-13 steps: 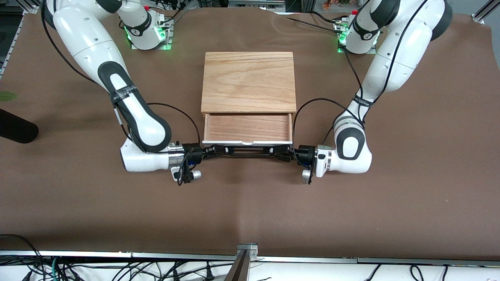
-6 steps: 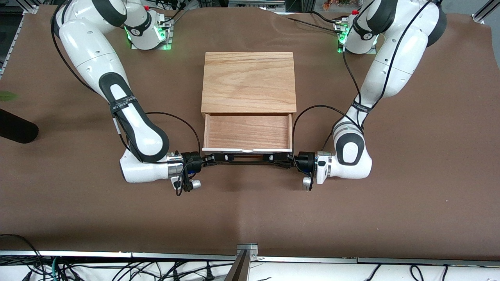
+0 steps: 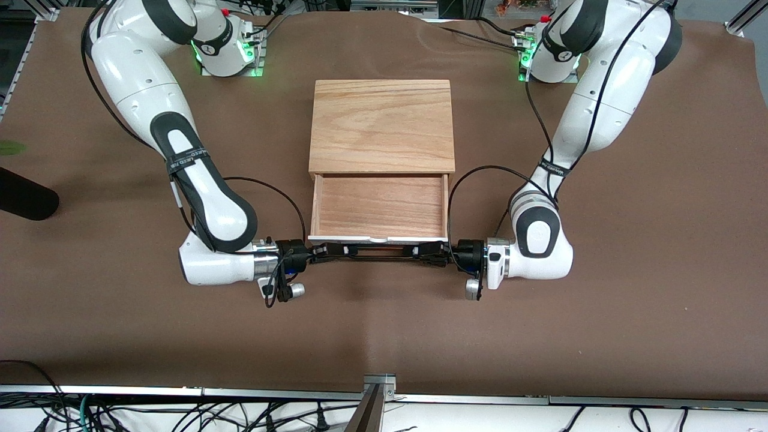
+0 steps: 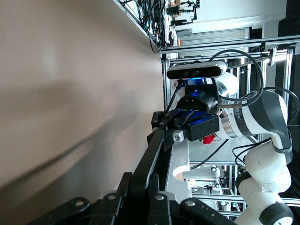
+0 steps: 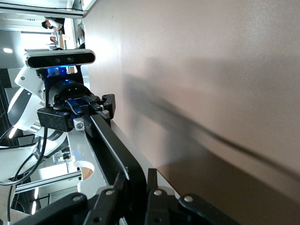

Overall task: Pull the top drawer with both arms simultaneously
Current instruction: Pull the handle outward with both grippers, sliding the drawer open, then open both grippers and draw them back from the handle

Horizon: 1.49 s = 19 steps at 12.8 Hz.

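Note:
The top drawer (image 3: 379, 206), a shallow light-wood tray with a white front panel (image 3: 379, 239), stands pulled well out of the wooden box (image 3: 381, 123). Its black wire bar handle (image 3: 381, 251) runs along the panel. My right gripper (image 3: 327, 251) is shut on the handle's end toward the right arm. My left gripper (image 3: 429, 251) is shut on the other end. In the left wrist view my left gripper (image 4: 140, 174) clamps the handle (image 4: 157, 150), with the right gripper (image 4: 180, 123) farther along. In the right wrist view my right gripper (image 5: 137, 171) clamps the handle (image 5: 110, 145), with the left gripper (image 5: 82, 115) farther along.
The brown table cover (image 3: 384, 336) lies bare nearer the front camera than the drawer. A dark object (image 3: 24, 198) lies at the right arm's end of the table. A metal bracket (image 3: 379, 384) sits at the front edge. Both forearms lie low beside the drawer.
Both grippers have moved toward the front camera with the handle. The drawer has slid farther out of the box, showing more of its tray.

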Available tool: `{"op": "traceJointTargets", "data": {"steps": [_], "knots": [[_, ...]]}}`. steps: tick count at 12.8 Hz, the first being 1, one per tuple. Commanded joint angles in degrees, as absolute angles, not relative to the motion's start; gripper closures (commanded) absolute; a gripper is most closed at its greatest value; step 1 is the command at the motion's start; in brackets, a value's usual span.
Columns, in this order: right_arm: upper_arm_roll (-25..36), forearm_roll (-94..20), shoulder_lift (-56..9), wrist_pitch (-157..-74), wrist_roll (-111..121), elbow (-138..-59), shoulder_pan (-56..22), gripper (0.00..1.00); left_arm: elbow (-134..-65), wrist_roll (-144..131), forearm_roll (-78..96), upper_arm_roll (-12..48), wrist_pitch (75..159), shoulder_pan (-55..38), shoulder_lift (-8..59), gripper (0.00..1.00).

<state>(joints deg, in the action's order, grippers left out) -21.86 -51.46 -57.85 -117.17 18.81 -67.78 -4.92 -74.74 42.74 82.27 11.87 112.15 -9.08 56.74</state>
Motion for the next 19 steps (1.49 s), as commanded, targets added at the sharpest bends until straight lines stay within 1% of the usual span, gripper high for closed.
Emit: {"op": "traceJointTargets", "data": {"steps": [1,2,3,4,5,6,7,8,9,15,17,19], "knots": [[-20.3,-48.2,-60.4,-119.7,17.6,-64.6,-3.4,1.0,-73.2,41.2,83.0,11.2,113.6,-8.8,56.9,0.96],[-20.3,-48.3,-60.5,-119.8,17.6,-64.7,-3.5,1.0,-73.4,41.3,83.0,11.2,113.6,-8.8,56.9,0.89],[-20.4,-48.4,-60.6,-119.9,17.6,-64.8,-3.5,1.0,-73.4,41.3,83.0,11.2,113.6,-9.0,56.9,0.77],[-20.3,-48.4,-60.9,-120.0,17.8,-64.7,-3.5,0.86,-73.4,41.3,83.0,11.2,113.6,-9.1,56.9,0.64],[-20.3,-48.4,-60.9,-120.1,18.1,-64.7,-3.5,0.71,-73.5,41.3,83.0,11.2,113.6,-9.1,56.9,0.44],[-20.4,-48.4,-60.8,-120.1,18.1,-64.7,-3.5,0.6,-73.5,41.4,83.0,11.2,113.6,-9.1,56.9,0.11],[-20.4,-48.4,-60.8,-120.1,18.2,-64.6,-3.5,0.44,-73.5,41.5,83.0,11.2,113.6,-9.1,56.7,0.0],[-20.4,-48.4,-60.7,-120.1,18.3,-64.6,-3.5,0.26,-73.6,41.5,83.0,11.2,113.6,-9.1,56.7,0.0],[-20.4,-48.4,-60.6,-120.1,18.3,-64.6,-3.6,0.0,-73.7,41.4,83.0,11.2,113.6,-9.1,56.6,0.0],[-20.6,-48.8,-59.1,-119.3,17.4,-62.8,-3.3,0.0,-73.7,41.0,82.6,11.1,113.6,-8.9,55.2,0.0],[-20.5,-48.4,-56.6,-119.1,16.2,-63.8,-2.9,0.0,-73.7,39.0,77.0,11.1,113.6,-8.3,53.4,0.0],[-20.3,-47.9,-50.2,-118.7,16.1,-70.4,-1.5,0.0,-73.6,32.0,68.3,10.7,113.6,-8.1,50.6,0.0]]}}
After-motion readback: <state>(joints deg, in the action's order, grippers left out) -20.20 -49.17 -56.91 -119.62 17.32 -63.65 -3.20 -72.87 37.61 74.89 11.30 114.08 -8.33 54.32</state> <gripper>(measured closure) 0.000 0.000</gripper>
